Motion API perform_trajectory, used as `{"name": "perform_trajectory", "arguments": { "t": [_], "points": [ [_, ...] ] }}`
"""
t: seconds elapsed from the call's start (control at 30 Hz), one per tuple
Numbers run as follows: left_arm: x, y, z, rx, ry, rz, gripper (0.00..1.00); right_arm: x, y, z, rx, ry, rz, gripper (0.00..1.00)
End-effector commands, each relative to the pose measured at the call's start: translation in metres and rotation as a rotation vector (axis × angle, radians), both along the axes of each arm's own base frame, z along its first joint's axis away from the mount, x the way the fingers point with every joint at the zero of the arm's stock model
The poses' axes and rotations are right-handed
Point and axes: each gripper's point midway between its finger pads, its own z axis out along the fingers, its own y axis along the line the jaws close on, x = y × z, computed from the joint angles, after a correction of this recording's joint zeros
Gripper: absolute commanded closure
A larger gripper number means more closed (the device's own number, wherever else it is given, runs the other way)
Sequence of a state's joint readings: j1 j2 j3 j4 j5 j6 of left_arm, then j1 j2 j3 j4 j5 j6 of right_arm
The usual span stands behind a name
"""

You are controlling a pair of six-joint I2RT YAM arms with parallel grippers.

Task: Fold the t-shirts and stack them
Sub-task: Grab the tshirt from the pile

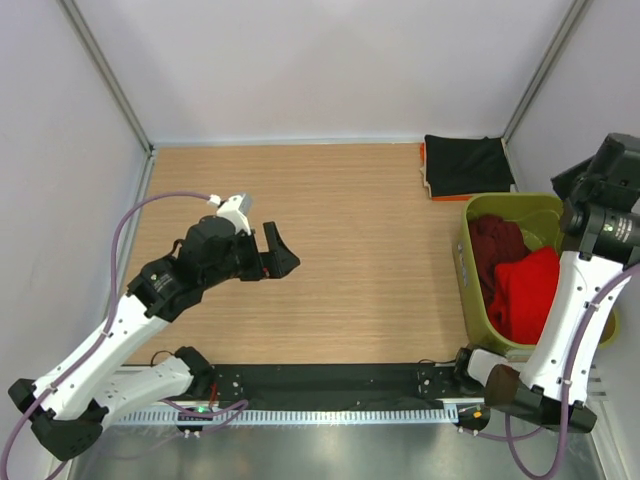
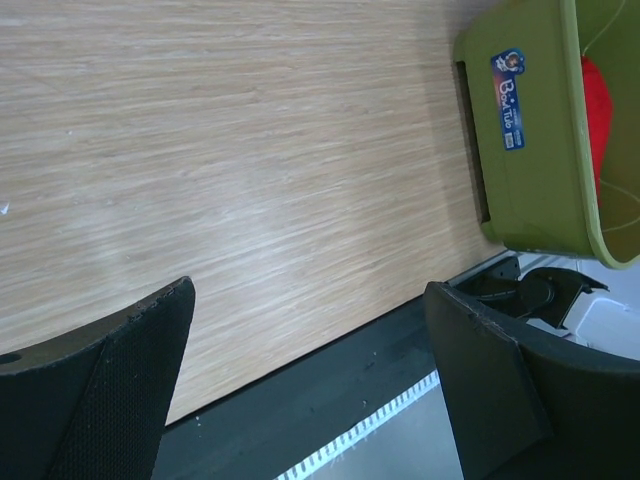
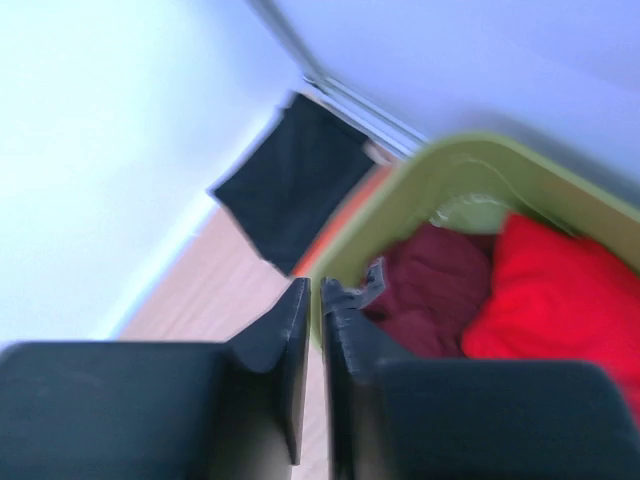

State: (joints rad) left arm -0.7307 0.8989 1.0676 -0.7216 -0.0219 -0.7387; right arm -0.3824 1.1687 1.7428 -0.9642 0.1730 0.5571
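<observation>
A folded black t-shirt (image 1: pixel 468 165) lies flat at the table's back right corner; it also shows in the right wrist view (image 3: pixel 295 190). A dark maroon t-shirt (image 1: pixel 495 245) and a bright red t-shirt (image 1: pixel 525 295) lie crumpled in the olive-green basket (image 1: pixel 467 280). My right gripper (image 1: pixel 575 182) hovers above the basket's far end, shut and empty (image 3: pixel 315 285); the maroon shirt (image 3: pixel 435 290) and the red shirt (image 3: pixel 560 290) lie below it. My left gripper (image 1: pixel 280 250) is open and empty above the bare table's left half (image 2: pixel 310 290).
The basket (image 2: pixel 530 150) stands at the right edge of the wooden table (image 1: pixel 330 260). An orange edge (image 1: pixel 423 165) shows under the black shirt. A black strip and metal rail (image 1: pixel 330 405) run along the near edge. White walls close in the back and sides.
</observation>
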Motion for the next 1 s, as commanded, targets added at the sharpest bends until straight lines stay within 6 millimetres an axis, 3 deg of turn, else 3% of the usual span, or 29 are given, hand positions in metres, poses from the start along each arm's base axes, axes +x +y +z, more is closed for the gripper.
{"name": "perform_trajectory", "arguments": {
  "t": [0.0, 0.03, 0.07, 0.1, 0.13, 0.17, 0.23, 0.27, 0.37, 0.47, 0.63, 0.83, 0.87, 0.9, 0.97],
  "points": [
    [-0.001, 0.002, 0.000, -0.032, -0.004, 0.023, 0.03, -0.026, -0.019, -0.107, 0.073, 0.356, -0.138, 0.71],
    [-0.002, 0.003, -0.002, -0.030, -0.002, 0.023, 0.03, -0.028, -0.018, -0.119, 0.078, 0.369, -0.145, 0.65],
    [-0.003, 0.004, -0.003, -0.030, 0.000, 0.024, 0.03, -0.036, -0.017, -0.151, 0.100, 0.439, -0.151, 0.54],
    [-0.003, 0.005, -0.004, -0.023, 0.004, 0.024, 0.03, -0.037, -0.017, -0.163, 0.101, 0.450, -0.155, 0.50],
    [-0.003, 0.005, -0.005, -0.020, 0.006, 0.022, 0.03, -0.042, -0.018, -0.176, 0.103, 0.473, -0.165, 0.47],
    [-0.003, 0.004, -0.007, -0.008, 0.012, 0.017, 0.03, -0.050, -0.014, -0.207, 0.128, 0.543, -0.165, 0.44],
    [-0.004, 0.004, -0.007, 0.005, 0.023, 0.009, 0.04, -0.050, -0.013, -0.236, 0.161, 0.582, -0.169, 0.43],
    [-0.003, 0.004, -0.008, 0.012, 0.027, 0.010, 0.04, -0.056, -0.006, -0.261, 0.200, 0.633, -0.152, 0.42],
    [-0.003, 0.005, -0.013, 0.021, 0.040, 0.016, 0.04, -0.056, -0.004, -0.297, 0.242, 0.673, -0.170, 0.39],
    [-0.004, 0.006, -0.014, 0.016, 0.043, 0.025, 0.04, -0.062, -0.010, -0.313, 0.224, 0.712, -0.208, 0.38],
    [-0.005, 0.009, -0.018, 0.015, 0.046, 0.039, 0.04, -0.069, -0.024, -0.317, 0.155, 0.727, -0.267, 0.43],
    [-0.003, 0.006, -0.020, 0.017, 0.050, 0.038, 0.04, -0.067, -0.043, -0.297, 0.064, 0.694, -0.325, 0.78],
    [-0.002, 0.006, -0.020, 0.020, 0.053, 0.038, 0.04, -0.063, -0.045, -0.290, 0.052, 0.678, -0.323, 0.93],
    [-0.001, 0.005, -0.020, 0.019, 0.052, 0.038, 0.04, -0.062, -0.047, -0.285, 0.041, 0.676, -0.323, 0.99],
    [0.000, 0.004, -0.019, 0.015, 0.050, 0.038, 0.04, -0.056, -0.050, -0.265, 0.019, 0.633, -0.319, 0.99]
  ]
}}
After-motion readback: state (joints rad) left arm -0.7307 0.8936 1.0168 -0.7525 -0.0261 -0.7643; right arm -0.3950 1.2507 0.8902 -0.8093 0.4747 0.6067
